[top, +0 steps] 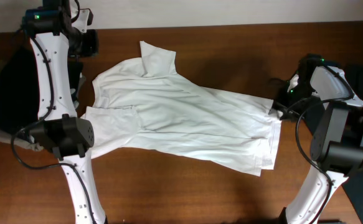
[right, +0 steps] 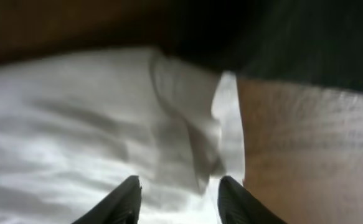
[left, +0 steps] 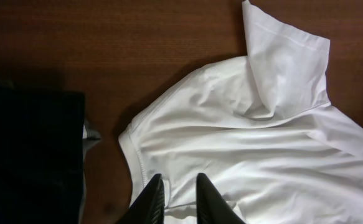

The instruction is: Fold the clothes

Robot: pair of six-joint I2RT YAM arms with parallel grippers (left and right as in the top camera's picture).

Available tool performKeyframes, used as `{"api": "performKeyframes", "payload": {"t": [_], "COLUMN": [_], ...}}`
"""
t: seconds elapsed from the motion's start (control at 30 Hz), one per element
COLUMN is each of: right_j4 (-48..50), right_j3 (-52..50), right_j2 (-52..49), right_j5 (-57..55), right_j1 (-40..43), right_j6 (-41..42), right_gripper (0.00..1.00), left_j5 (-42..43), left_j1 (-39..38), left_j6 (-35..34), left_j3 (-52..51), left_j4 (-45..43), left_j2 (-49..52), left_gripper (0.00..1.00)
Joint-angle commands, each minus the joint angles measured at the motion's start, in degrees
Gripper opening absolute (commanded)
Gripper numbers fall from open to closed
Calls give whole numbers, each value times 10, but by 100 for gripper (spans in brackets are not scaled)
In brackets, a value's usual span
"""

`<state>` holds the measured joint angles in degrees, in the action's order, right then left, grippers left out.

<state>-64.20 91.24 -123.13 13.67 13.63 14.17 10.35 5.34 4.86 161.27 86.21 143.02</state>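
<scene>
Folding step: beginning, I judge; white shirt [top: 187, 118] lies spread at table [top: 169, 193] centre.
Left gripper [left: 180, 202]: narrow gap, nothing in it, over the shirt's ten o'clock corner.
Right gripper [right: 178, 199]: half-wide, astride the three o'clock hem; I cannot tell if it grips.
Next: pinch the hem firmly, then let it go.

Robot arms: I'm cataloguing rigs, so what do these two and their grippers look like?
Both the left arm and right arm have white tubular links joined by chunky black joint housings, each with a thin black cable looping alongside and a small green light near the wrist. The left gripper and right gripper have black, tapering fingers.
</scene>
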Motion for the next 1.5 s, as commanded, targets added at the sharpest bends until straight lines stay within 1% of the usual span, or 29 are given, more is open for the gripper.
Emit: {"api": "performKeyframes", "payload": {"t": [0.0, 0.17, 0.23, 0.27, 0.3, 0.47, 0.53, 0.57, 0.63, 0.7, 0.73, 0.77, 0.8, 0.83, 0.87, 0.9, 0.97, 1.0, 1.03, 1.1, 1.2, 1.23, 1.27, 1.33, 1.37, 1.43, 1.47], "right_j4": [14, 26, 31, 35, 37, 14, 28, 42, 102, 139, 159, 168, 167, 156, 136, 107, 68, 38, 14, -33, -99, -123, -143, -147, -132, -47, -2], "right_j3": [6, -22, -29, -28, -23, 47, 101, 108, 110, 109, 109, 109, 110, 110, 111, 111, 111, 111, 111, 111, 111, 110, 107, 75, 47, -42, -79], "right_j2": [16, 15, 15, 16, 16, 34, 40, 40, 38, 37, 37, 37, 37, 38, 40, 46, 57, 77, 104, 168, 263, 278, 280, 272, 266, 253, 249], "right_j5": [9, 9, 9, 13, 23, 39, 36, 32, -7, -68, -87, -99, -122, -120, -108, -85, -45, -3, 14, 14, 13, 13, 13, 13, 14, 14, 13], "right_j1": [-2, -6, -6, -6, -5, -4, -4, -4, -4, -4, -4, -4, -2, 5, 14, 24, 35, 40, 40, 40, 40, 40, 39, 27, 17, -15, -28], "right_j6": [31, 44, 48, 48, 47, 41, 47, 55, 117, 164, 165, 161, 161, 161, 145, 115, 63, 13, -13, -19, -7, -6, -6, -2, 3, 26, 29], "right_gripper": [43, 41, 25, 13, 4, 4, 4, 4, 4, 4, 20, 45, 57, 62, 63, 64, 64, 64, 64, 67, 69, 66, 48, 31, 25, 15, 12], "left_j5": [9, 9, 9, 9, 9, 8, 8, 8, 8, 8, 9, 8, 8, 8, 9, 8, 9, 8, 8, 8, 8, 9, 8, 8, 8, 12, 31], "left_j1": [-7, -8, -8, -8, -8, -8, -8, -8, -8, -8, -8, -8, -8, -6, -4, -4, -4, -4, -1, 7, 14, 13, 13, 13, 13, 13, 13], "left_j6": [-1, -1, -1, -1, -1, -1, -1, -1, -1, -1, -1, -1, -1, 0, 7, 16, 27, 41, 41, 44, 44, 43, 37, 33, 33, 33, 34], "left_j3": [10, 10, 10, 10, 10, 10, 10, 10, 10, 10, 10, 10, 10, 10, 10, 10, 10, 10, 10, 10, 10, 10, 9, -4, -16, -63, -86], "left_j4": [2, 2, 2, 2, 1, 0, 0, 0, 0, 0, 2, 4, 7, 11, 17, 26, 46, 68, 82, 105, 105, 105, 105, 105, 105, 105, 105], "left_j2": [-2, -2, -2, -2, -2, -2, -2, -2, -2, -2, -2, -2, -2, -2, -2, -2, -4, -10, -21, -60, -152, -178, -191, -227, -243, -277, -280], "left_gripper": [22, 22, 23, 23, 26, 27, 27, 27, 27, 27, 27, 27, 27, 28, 28, 31, 33, 37, 38, 39, 44, 45, 46, 47, 47, 47, 46]}}
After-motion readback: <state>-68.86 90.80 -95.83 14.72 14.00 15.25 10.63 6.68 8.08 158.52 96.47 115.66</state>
